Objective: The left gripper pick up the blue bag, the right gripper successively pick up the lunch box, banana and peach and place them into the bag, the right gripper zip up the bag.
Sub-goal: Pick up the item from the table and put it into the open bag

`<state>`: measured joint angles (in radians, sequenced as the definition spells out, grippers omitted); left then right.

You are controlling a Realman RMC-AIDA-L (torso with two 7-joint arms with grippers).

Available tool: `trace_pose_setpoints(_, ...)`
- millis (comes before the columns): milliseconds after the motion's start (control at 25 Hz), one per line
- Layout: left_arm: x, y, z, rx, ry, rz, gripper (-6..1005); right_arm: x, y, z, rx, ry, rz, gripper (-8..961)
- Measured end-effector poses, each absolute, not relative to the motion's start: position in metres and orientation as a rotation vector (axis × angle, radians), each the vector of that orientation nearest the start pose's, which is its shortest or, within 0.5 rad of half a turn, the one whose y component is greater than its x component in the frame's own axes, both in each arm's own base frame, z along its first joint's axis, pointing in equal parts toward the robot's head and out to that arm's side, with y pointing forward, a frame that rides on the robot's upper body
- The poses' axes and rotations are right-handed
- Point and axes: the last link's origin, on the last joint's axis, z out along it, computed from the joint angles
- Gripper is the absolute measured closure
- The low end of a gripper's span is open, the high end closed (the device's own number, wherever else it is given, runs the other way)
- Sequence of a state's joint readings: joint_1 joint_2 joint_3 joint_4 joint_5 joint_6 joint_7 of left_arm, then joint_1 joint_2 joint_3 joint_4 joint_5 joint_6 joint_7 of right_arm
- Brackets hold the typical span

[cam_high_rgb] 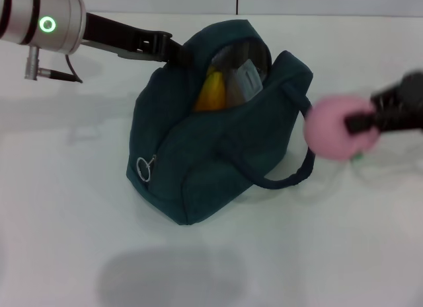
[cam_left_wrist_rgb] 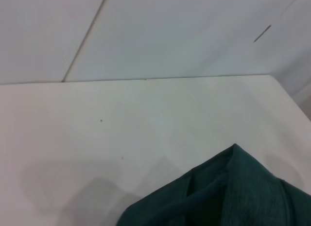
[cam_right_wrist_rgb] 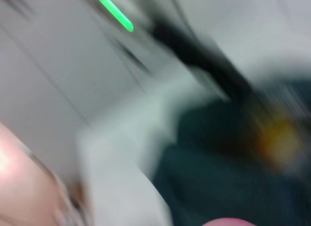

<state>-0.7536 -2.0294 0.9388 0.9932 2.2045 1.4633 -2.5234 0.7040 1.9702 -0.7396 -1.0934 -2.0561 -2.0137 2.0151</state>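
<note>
One boxy fabric blue bag [cam_high_rgb: 218, 142] stood unzipped on the white table [cam_high_rgb: 66, 188], its far edge clenched by the left gripper [cam_high_rgb: 177, 48]. One banana [cam_high_rgb: 213, 90] and one lunch box [cam_high_rgb: 248, 79] were seen inside. One round pink peach [cam_high_rgb: 336, 130] was grasped by the right gripper [cam_high_rgb: 362, 122] beside it.
</note>
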Motion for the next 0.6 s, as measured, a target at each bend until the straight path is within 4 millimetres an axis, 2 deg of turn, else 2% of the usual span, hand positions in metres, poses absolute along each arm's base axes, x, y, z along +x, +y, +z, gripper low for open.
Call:
trace_pose_setpoints(120, -0.164, 0.407, 0.032, -2.54, -1.391, -0.338, 923, 0.154, 0.339, 0.102, -3.072, 0.475, 0.773, 775)
trace_pose_setpoints(240, -0.161, 0.407, 0.031, -2.546, -1.387, -0.339, 923, 0.149, 0.342, 0.092, -3.009, 0.323, 0.92, 786)
trace_pose_setpoints(400, -0.16, 0.407, 0.03, -2.55, -1.385, -0.341, 922, 0.144, 0.352, 0.066, -2.946, 0.165, 0.966, 801)
trace_pose_setpoints(600, -0.158, 0.407, 0.03, -2.553, -1.383, -0.342, 922, 0.135, 0.363, 0.023, -2.922, 0.013, 0.891, 842)
